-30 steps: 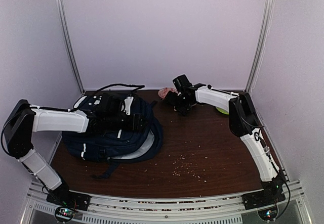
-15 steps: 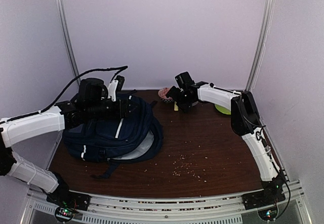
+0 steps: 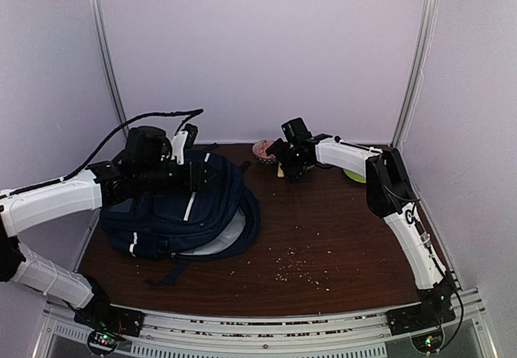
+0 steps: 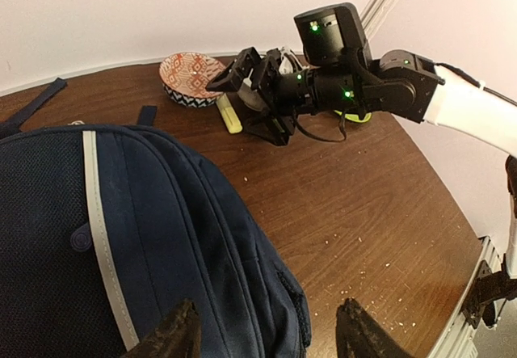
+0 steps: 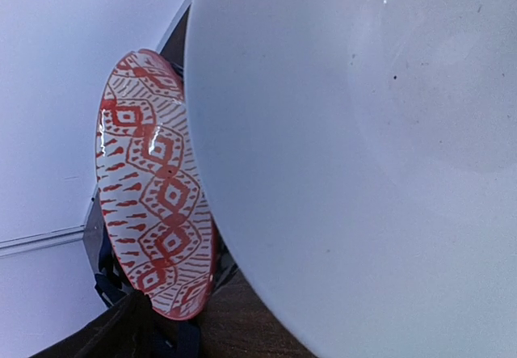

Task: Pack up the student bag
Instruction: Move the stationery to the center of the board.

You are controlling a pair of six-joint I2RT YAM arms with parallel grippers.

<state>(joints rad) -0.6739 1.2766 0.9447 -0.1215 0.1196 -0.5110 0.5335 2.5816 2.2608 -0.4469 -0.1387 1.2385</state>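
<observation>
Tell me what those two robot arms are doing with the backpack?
The job is packing the student bag, which lies on the table. The left end effector hovers open over the bag, holding nothing. The right end effector reaches to the back of the table, jaws wide open at a white rounded thing beside a red patterned bowl and a small yellow item. I see nothing gripped.
</observation>
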